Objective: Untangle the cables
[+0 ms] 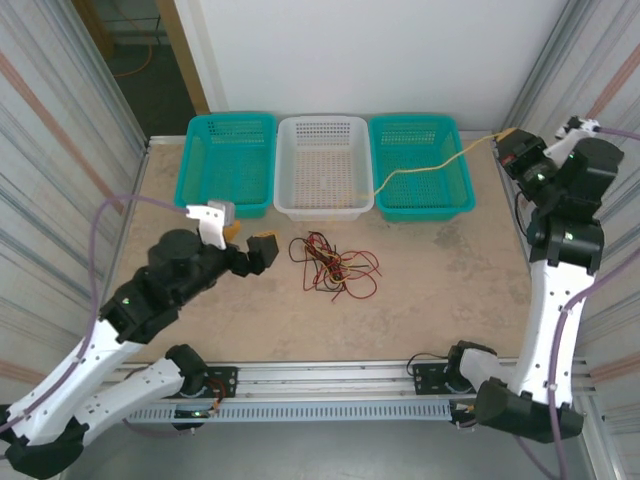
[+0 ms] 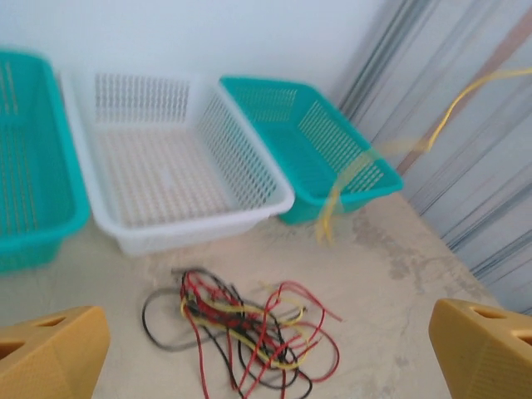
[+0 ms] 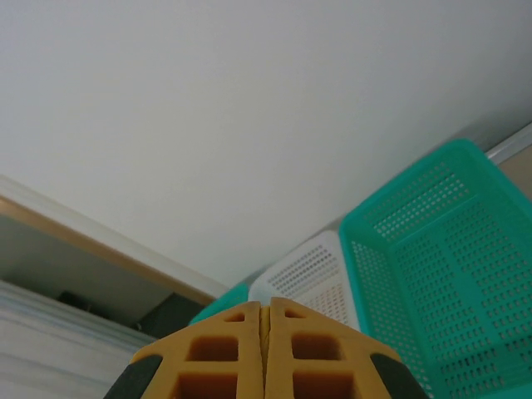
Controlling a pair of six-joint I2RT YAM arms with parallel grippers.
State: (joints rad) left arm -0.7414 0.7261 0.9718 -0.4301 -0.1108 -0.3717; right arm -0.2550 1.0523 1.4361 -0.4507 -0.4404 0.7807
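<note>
Top view: tangle of red, black and yellow cables is lying on the table at mid-frame, just below the white basket and apart from it. Three baskets are sitting in a row at upper centre, with the left teal basket and right teal basket touching the white one on either side.

Left gripper is sitting left of the tangle, near it but not touching, jaws spread wide with nothing between them.

Right gripper is sitting at upper right, beside the right teal basket's far corner and raised off the table. One yellow cable is running from its tip down-left across the right teal basket, its lower end reaching the white basket's front right corner.

Left wrist view: fingers are showing at the lower left and lower right corners, far apart. Tangle is lying on the table at lower centre between them, untouched. White basket is sitting at upper centre, right teal basket to its right. Yellow cable is hanging in the air at upper right, blurred.

Right wrist view: right gripper is at bottom centre, fingers pressed together with just a thin seam. Cable itself is not visible there; going by the top view it is pinching the yellow cable's end.
</note>
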